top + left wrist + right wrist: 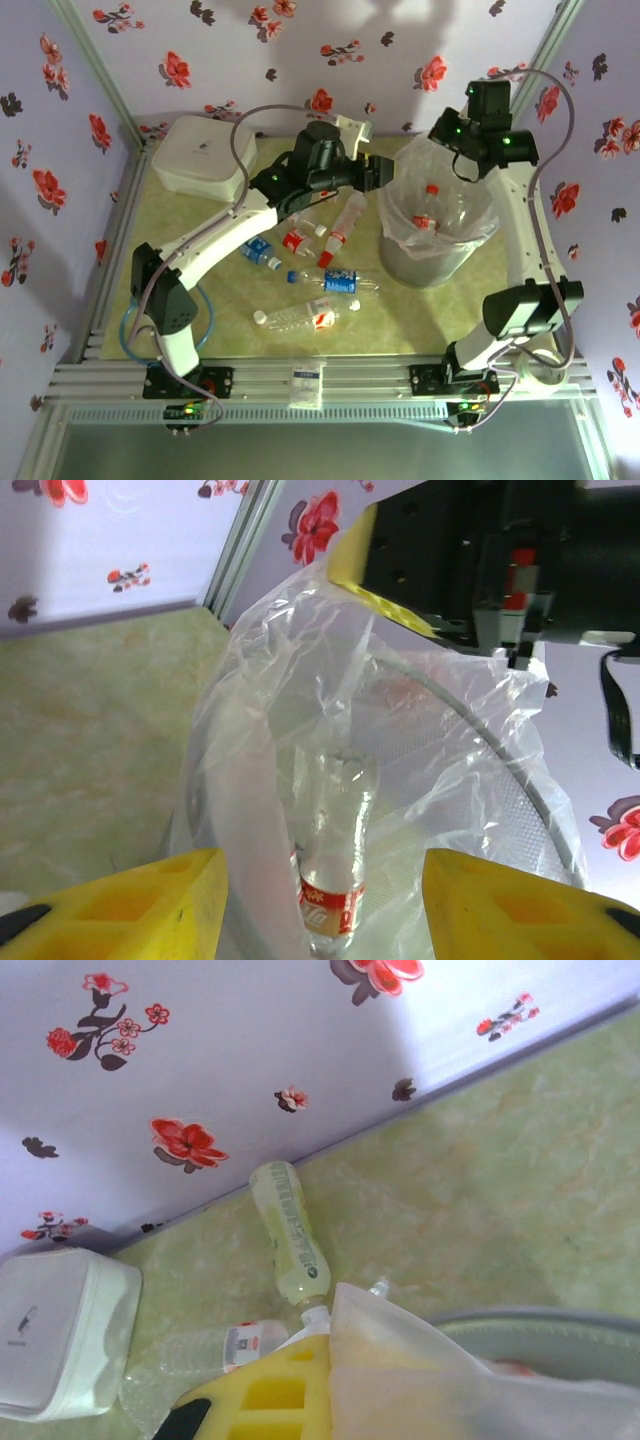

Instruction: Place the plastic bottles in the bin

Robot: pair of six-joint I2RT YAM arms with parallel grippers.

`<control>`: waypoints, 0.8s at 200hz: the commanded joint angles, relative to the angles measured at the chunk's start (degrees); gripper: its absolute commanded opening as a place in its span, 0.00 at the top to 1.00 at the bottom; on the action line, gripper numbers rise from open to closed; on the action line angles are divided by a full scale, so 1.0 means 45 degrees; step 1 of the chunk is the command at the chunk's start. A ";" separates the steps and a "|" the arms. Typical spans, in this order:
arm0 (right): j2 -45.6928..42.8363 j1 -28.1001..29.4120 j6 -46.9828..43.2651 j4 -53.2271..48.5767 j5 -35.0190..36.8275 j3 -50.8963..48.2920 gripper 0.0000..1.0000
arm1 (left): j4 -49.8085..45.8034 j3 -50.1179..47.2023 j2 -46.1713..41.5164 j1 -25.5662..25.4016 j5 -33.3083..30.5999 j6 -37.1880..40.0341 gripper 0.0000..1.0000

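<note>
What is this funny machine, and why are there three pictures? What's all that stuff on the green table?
It is a robot with two white-and-black arms bolted to a table. One picture looks down from above. The other two come from small cameras on each wrist, so you see yellow fingers at the edge.

The left gripper is open and empty, beside the bin, a grey bucket lined with a clear bag. A red-label bottle stands inside it. The right gripper reaches over the bin's far rim; it is closed.

On the table lie more plastic bottles, a pale green bottle by the wall, and a white lidded box.
</note>
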 commanded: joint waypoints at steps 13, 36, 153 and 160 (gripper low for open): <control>0.1309 -0.0012 -0.1918 -0.0282 0.0380 0.1514 1.00 | -0.0864 0.0535 0.1090 0.0096 -0.0243 0.0746 0.47; 0.2130 -0.0214 -0.2318 -0.0241 -0.0072 0.2009 1.00 | -0.0994 0.0729 0.1530 0.0116 -0.0241 0.0683 0.47; 0.3475 -0.0821 -0.3567 -0.1928 -0.0019 0.3135 0.43 | -0.0883 -0.0144 0.1540 0.0311 -0.0377 0.0308 0.56; 0.3249 -0.0905 -0.3545 -0.2272 0.0551 0.3252 0.35 | -0.0772 -0.0262 0.1450 0.0330 -0.0398 0.0225 0.56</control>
